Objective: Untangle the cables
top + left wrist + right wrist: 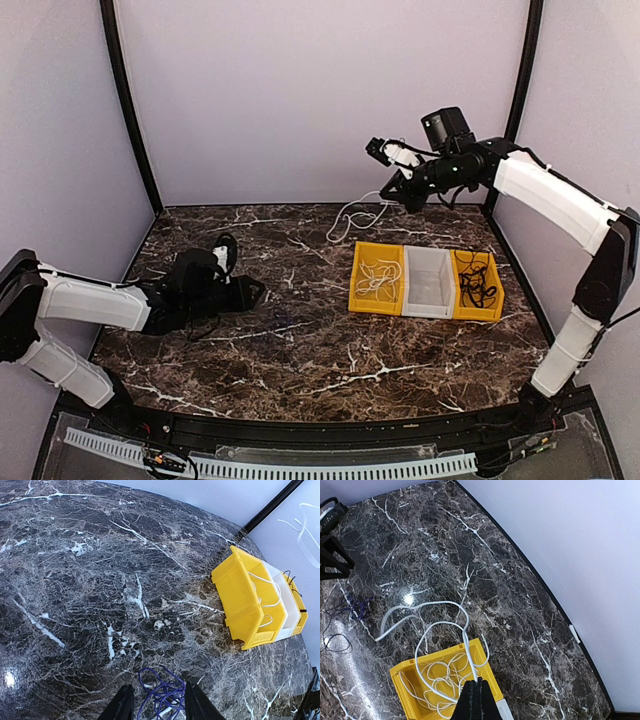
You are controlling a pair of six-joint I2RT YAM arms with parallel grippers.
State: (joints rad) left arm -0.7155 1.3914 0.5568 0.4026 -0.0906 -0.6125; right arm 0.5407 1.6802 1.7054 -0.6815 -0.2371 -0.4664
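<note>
The right claw (475, 699), raised over the far right of the marble surface (300, 350), is closed on a white cable (437, 626). This cable loops down onto the surface beyond a yellow bin (402, 666) holding more white cables (440, 680). At left, the left claw (160, 707) stands open, with a purple cable (161, 692) lying on the surface below and ahead of its fingers.

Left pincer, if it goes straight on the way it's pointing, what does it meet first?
Most likely the purple cable coiled below and ahead of the left pincer's fingers. Past it only bare marble table shows; the yellow bin sits right of that line, though depth is unclear.
</note>
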